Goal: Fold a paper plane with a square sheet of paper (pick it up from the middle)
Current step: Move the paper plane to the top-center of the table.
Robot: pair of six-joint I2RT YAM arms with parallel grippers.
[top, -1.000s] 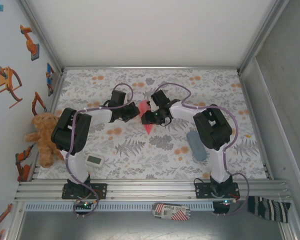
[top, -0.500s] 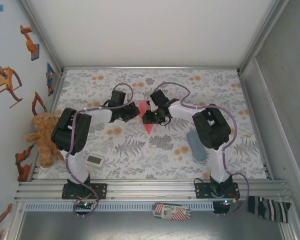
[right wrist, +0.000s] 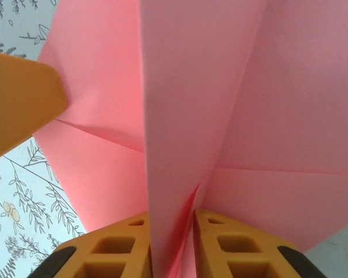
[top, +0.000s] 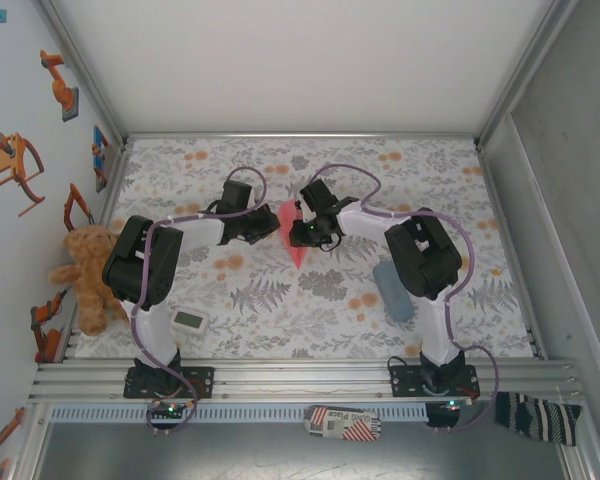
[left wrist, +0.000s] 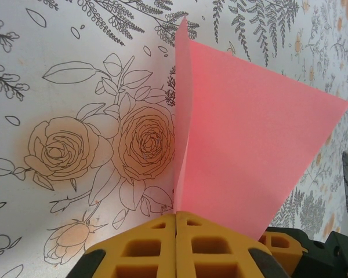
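Currently left gripper [left wrist: 175, 217] and right gripper [right wrist: 171, 215] jaws both clamp the square sheet of paper [left wrist: 249, 133]; opposing pulls could tear it.

The paper plane [top: 293, 236] is salmon-pink, the tablecloth [top: 330, 292] white (grey ferns, orange blossoms).

- Just ahead of the left gripper [left wrist: 176, 215], the folded pink sheet [left wrist: 243, 145] vanishes into the seam between its fingers. I can't see how deep it sits.
- At the right gripper [right wrist: 173, 211], the sheet runs off the top and right edges. I can't tell whether these fingers actually pinch it.
- Left of that gripper, a blurred yellow finger [right wrist: 17, 98] is cut off by the frame.
- From above, both gripper heads cover most of the sheet, and its folds are too small to read.
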